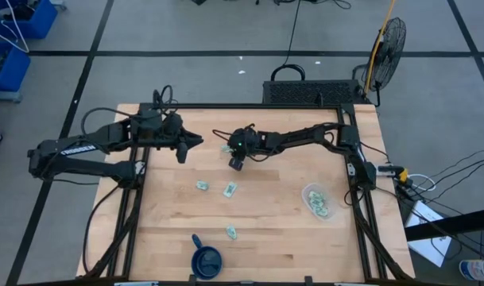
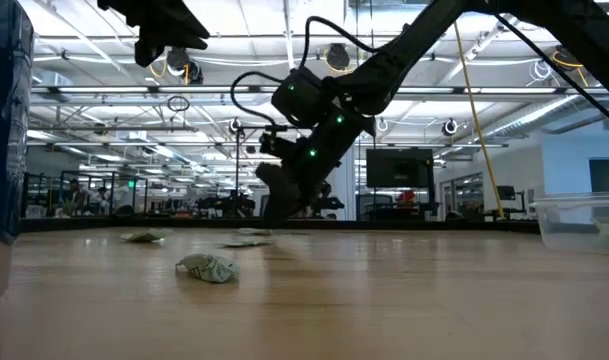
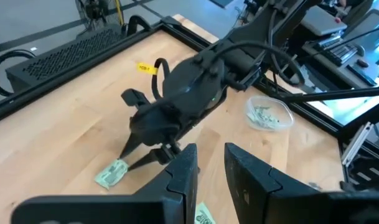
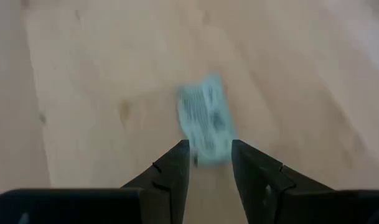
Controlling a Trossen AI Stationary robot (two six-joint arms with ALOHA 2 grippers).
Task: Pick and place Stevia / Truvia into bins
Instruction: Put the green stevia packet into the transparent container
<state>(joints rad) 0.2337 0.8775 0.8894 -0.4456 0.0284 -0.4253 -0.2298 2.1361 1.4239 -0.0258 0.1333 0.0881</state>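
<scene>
Several pale green and white sachets lie flat on the wooden table: one (image 1: 225,148) by my right gripper, two mid-table (image 1: 202,186) (image 1: 230,189), one nearer the front (image 1: 232,232). My right gripper (image 1: 236,162) is open and tilted down over the first sachet (image 4: 205,121). That sachet's near end lies between the fingertips (image 4: 177,158), and no touch shows. The left wrist view shows the same sachet (image 3: 111,174) just off the right gripper's spread fingers (image 3: 139,154). My left gripper (image 3: 211,168) is open and hovers high, to the left (image 1: 190,141). The clear bin (image 1: 317,200) holds several sachets.
A dark blue mug (image 1: 206,258) stands near the table's front edge. The bin (image 2: 584,220) sits on the right side of the table. A black frame rail (image 1: 249,106) runs around the tabletop. Bare wood lies between the sachets and the bin.
</scene>
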